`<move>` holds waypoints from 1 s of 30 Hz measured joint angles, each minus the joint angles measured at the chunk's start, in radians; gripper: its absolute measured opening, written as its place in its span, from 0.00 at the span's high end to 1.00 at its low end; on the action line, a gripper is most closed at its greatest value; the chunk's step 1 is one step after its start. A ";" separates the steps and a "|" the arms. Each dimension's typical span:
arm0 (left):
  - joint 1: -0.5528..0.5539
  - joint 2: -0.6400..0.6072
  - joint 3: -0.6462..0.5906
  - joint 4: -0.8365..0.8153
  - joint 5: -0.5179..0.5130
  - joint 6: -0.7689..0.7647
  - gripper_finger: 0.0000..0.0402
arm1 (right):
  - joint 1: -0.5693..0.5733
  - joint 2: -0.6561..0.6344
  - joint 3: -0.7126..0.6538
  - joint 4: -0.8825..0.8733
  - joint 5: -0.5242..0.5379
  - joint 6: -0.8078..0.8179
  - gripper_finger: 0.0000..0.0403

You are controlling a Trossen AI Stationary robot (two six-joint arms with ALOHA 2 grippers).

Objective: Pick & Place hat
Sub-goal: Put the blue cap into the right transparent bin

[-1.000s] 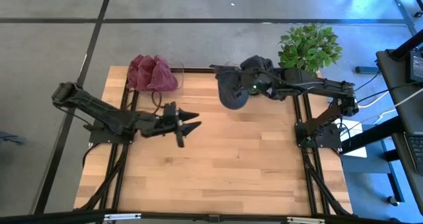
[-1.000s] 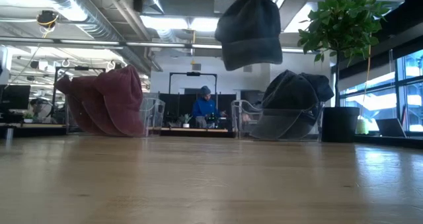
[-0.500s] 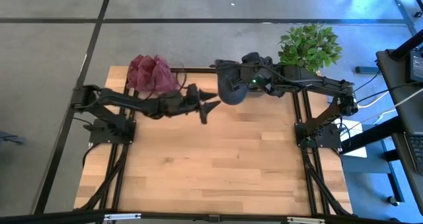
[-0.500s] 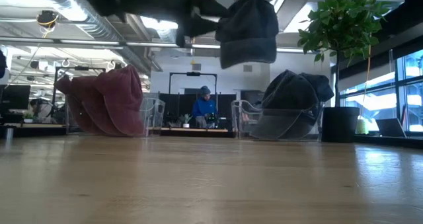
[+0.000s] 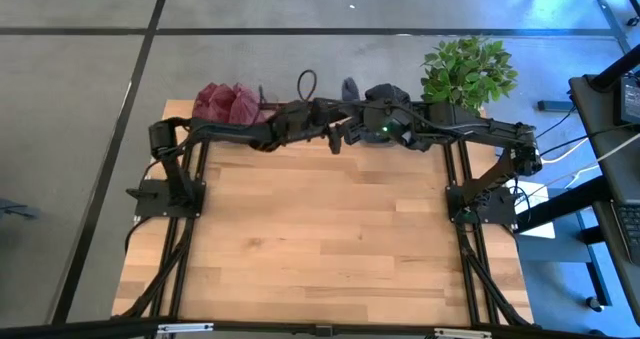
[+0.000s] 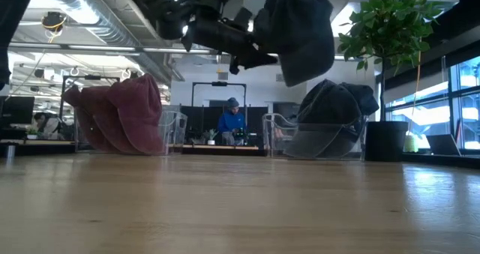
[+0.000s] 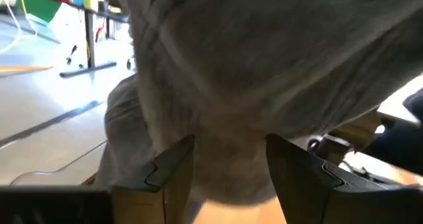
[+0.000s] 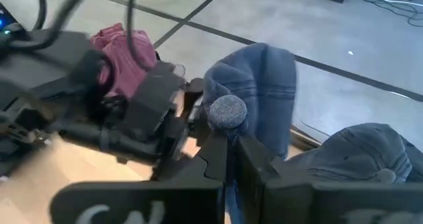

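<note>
Hat (image 6: 298, 33): blue-grey, hanging above the table (image 5: 330, 239), pinched by the right gripper (image 8: 230, 159). Left gripper (image 7: 228, 161): fingers spread around the hat's lower edge.

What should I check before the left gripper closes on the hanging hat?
1. Right gripper shut on the grey hat: ok.
2. Hat hangs above the table, clear of it: ok.
3. Left gripper open: ok.
4. Hat fabric between the left fingers: ok, the left wrist view shows cloth in the gap.
5. Red hats untouched in their stand: ok.
6. Arms clear of each other: cannot tell, they meet closely at the far edge.
</note>
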 joint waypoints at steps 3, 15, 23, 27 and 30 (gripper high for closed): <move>0.023 0.009 0.047 -0.071 0.014 0.019 0.55 | -0.002 0.017 0.000 0.001 0.007 0.014 0.96; 0.059 0.008 0.077 -0.128 -0.029 0.096 0.55 | -0.038 0.133 0.000 0.015 0.049 -0.001 0.96; 0.073 0.008 0.077 -0.234 -0.059 0.182 0.55 | -0.109 0.144 0.000 0.014 0.022 -0.004 0.96; 0.098 0.008 0.077 -0.243 -0.093 0.190 0.55 | -0.147 0.149 0.000 0.021 -0.016 -0.008 0.96; 0.123 0.008 0.077 -0.243 -0.090 0.190 0.55 | -0.167 0.164 0.000 0.024 -0.046 -0.008 0.96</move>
